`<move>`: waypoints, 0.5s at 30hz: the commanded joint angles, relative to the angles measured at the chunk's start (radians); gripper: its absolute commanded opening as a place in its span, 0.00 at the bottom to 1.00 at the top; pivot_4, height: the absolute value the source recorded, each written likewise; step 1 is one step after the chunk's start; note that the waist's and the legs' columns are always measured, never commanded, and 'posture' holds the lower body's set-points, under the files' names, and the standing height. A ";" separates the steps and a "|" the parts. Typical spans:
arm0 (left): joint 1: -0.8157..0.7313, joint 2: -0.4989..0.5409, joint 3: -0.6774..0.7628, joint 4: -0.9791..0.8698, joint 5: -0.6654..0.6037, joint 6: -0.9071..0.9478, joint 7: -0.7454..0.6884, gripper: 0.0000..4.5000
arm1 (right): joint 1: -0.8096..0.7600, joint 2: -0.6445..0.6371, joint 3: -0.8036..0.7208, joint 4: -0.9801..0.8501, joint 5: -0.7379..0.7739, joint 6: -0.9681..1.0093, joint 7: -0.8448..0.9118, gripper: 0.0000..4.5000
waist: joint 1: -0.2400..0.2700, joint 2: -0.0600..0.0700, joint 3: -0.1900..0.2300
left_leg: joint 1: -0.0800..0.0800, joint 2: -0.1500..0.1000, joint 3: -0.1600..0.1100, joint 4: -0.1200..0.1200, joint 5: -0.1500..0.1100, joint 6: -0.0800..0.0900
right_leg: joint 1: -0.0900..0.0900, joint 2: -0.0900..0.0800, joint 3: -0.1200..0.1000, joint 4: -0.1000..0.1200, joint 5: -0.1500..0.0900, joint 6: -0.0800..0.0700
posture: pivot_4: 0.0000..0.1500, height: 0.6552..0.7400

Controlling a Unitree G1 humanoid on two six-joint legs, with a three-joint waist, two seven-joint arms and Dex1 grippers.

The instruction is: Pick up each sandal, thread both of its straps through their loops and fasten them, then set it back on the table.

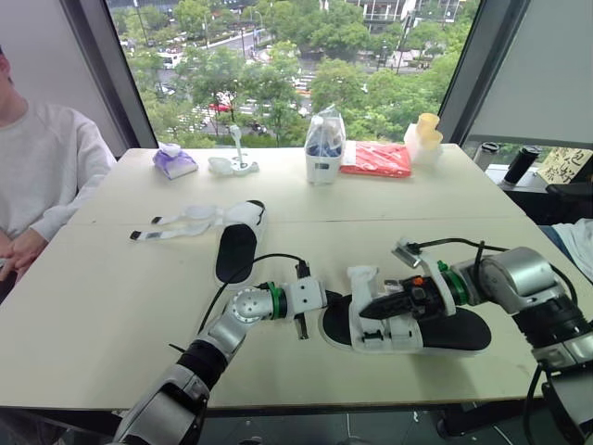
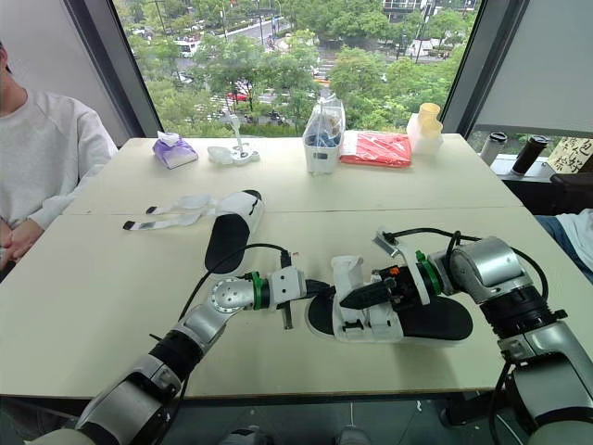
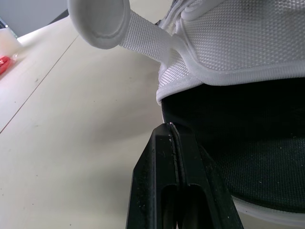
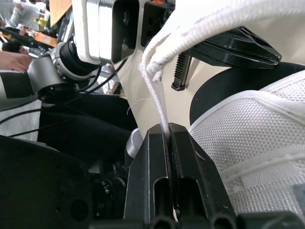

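The near sandal (image 1: 435, 329), black sole with white mesh straps, lies on the table (image 1: 111, 315) front right of centre. My right gripper (image 1: 372, 310) reaches over it from the right and is shut on a thin white strap edge (image 4: 159, 102), which runs up out of the fingertips. My left gripper (image 1: 335, 301) is shut, its tips against the sandal's left end at the rim of the black insole (image 3: 248, 143); nothing shows between its fingers. A round strap tab (image 3: 100, 21) sticks out beside it. The second sandal (image 1: 237, 243) lies farther back left, its straps (image 1: 176, 225) spread open.
A person in a white top (image 1: 42, 171) sits at the table's left side. Along the far edge stand a purple pack (image 1: 174, 162), a small white stand (image 1: 233, 165), a clear bag (image 1: 324, 148), a red packet (image 1: 376, 159) and stacked cups (image 1: 424, 137).
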 commanded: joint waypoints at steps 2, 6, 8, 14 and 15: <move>0.047 0.035 -0.027 0.101 0.078 0.080 -0.007 0.00 | 0.039 -0.007 0.027 -0.038 -0.027 -0.017 -0.032 0.00 | 0.000 0.000 -0.001 | 0.000 0.000 0.000 0.000 0.000 0.000 | 0.000 0.000 0.000 0.000 0.000 0.000 | 1.00 1.00; 0.048 0.038 -0.028 0.102 0.081 0.078 -0.007 0.00 | 0.048 0.011 0.057 -0.010 -0.124 -0.089 -0.129 0.00 | 0.000 -0.001 -0.003 | 0.000 0.000 0.000 0.000 0.000 0.000 | 0.001 0.000 0.000 0.000 0.000 0.000 | 1.00 1.00; 0.049 0.037 -0.027 0.102 0.083 0.080 -0.007 0.00 | 0.057 0.008 0.074 0.002 -0.172 -0.138 -0.155 0.00 | 0.001 -0.002 -0.004 | 0.001 0.000 0.000 0.000 0.000 0.000 | 0.001 0.000 0.000 0.000 0.000 0.000 | 1.00 1.00; 0.047 0.033 -0.023 0.104 0.085 0.084 -0.012 0.00 | 0.098 -0.024 0.040 -0.086 -0.123 -0.165 -0.093 0.00 | 0.001 0.001 -0.005 | 0.001 0.000 -0.001 0.000 0.000 0.000 | 0.002 0.000 -0.001 0.000 -0.001 0.001 | 1.00 1.00; 0.045 0.032 -0.022 0.106 0.085 0.084 -0.012 0.00 | 0.106 -0.027 0.027 -0.104 -0.107 -0.161 -0.082 0.00 | 0.001 0.001 -0.005 | 0.001 0.000 -0.001 0.000 0.000 0.000 | 0.002 0.000 -0.001 0.000 -0.001 0.001 | 1.00 1.00</move>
